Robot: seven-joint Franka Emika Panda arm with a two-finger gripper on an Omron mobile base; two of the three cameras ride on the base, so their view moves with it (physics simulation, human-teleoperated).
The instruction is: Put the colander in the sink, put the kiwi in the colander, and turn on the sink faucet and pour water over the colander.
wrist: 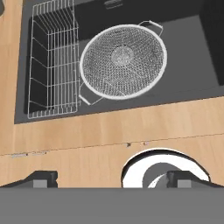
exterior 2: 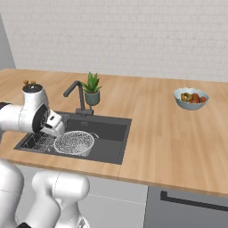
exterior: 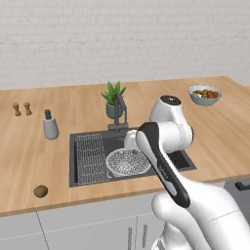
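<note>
The colander (exterior: 128, 162) sits in the sink (exterior: 188, 161); our fingers (wrist: 113, 180) are spread, empty. The kiwi (exterior: 40, 191) on the near-left counter (exterior: 73, 105) looks light, soft: we'd grip its middle gently.

Left and right base views look forward and down from behind the arm, both covering the dark grey recessed sink (exterior: 183, 161) (exterior 2: 113, 133). The hand view looks steeply down, closer, at the round white-silver mesh colander (wrist: 123, 60).

We can read no text, label, brand, number or sign anywhere: the soap dispenser (exterior: 50, 126), the two shakers (exterior: 22, 109), the fruit bowl (exterior 2: 191, 98) and the counter (exterior 2: 178, 147) all look unmarked.
</note>
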